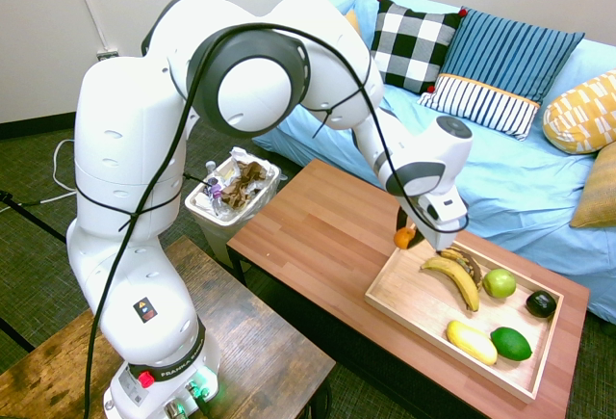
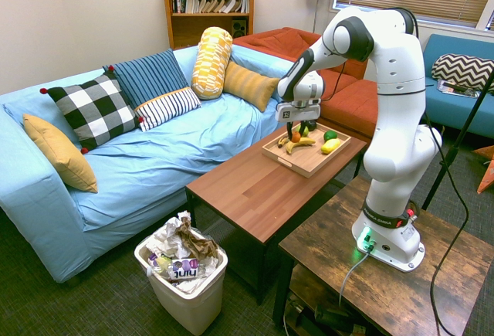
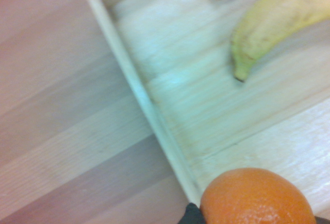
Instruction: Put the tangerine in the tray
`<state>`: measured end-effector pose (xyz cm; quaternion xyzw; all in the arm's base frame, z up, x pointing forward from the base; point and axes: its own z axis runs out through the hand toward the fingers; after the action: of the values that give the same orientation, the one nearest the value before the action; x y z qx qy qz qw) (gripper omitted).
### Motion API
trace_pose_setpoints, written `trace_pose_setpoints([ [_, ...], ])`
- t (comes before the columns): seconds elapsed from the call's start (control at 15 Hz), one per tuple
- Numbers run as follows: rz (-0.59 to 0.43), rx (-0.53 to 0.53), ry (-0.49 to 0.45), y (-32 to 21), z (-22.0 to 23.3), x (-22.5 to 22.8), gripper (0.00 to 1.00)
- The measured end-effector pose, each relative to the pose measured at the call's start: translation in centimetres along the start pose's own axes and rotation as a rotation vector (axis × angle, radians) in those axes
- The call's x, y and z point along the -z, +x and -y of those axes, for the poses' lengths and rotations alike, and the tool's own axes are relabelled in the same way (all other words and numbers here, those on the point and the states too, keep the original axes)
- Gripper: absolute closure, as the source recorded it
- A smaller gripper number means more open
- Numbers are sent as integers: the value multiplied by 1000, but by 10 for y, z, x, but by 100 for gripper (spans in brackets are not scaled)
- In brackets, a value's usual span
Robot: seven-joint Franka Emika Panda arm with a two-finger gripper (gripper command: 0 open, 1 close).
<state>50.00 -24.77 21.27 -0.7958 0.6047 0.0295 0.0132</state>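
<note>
Holding the tangerine [image 1: 404,238] clamped in the gripper [image 1: 412,240] just above the tray [image 1: 409,305] rim nearest the bananas [image 1: 456,274], I judge it light, round, soft-skinned, best pinched gently across its middle.

One tangerine [image 1: 404,238]; one tray [image 1: 404,301]; two bananas [image 1: 456,276].

I see two bananas [image 1: 457,274], a green apple [image 1: 499,283], avocado [image 1: 541,304], lemon [image 1: 472,342] & lime [image 1: 511,344]. Wooden coffee table [image 1: 318,236] w/ full trash bin [image 1: 231,193] beside it. Blue sofa [image 2: 154,158] behind, checked pillow [image 2: 91,110], striped pillow [image 2: 158,85].
</note>
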Motion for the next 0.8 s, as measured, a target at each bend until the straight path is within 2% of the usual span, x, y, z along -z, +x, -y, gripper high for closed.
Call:
trace_pose_setpoints([
  [0.4,33,-64,-40,37,-11,-72,100],
  [0.73,53,-75,-53,57,-18,-104,100],
  [0.8,58,-74,-51,57,-17,-108,0],
])
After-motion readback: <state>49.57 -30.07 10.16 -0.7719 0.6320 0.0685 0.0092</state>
